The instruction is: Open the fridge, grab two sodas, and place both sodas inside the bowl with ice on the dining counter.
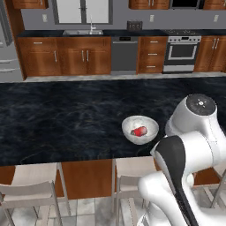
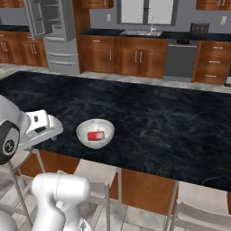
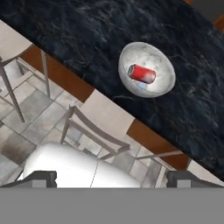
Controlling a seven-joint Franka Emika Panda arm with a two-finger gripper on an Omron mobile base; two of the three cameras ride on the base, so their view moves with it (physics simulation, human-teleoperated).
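On the dining counter (image 1: pixel 66 119), near its front edge, the bowl (image 3: pixel 147 70) holds one red soda (image 3: pixel 142 73) lying on its side. The pincer (image 3: pixel 111 179) hangs spread and empty, off the counter's edge above the stools. By my reading, the second soda must come from the fridge (image 2: pixel 52 36), standing open far across the kitchen.

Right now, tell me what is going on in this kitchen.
A white robot arm is pulled back from the black marble counter, above the chairs. Its gripper has its jaws wide apart and holds nothing. One red soda can lies on its side in the white bowl of ice near the counter's edge. No second can is in the bowl. Across the room, the fridge has a door open.
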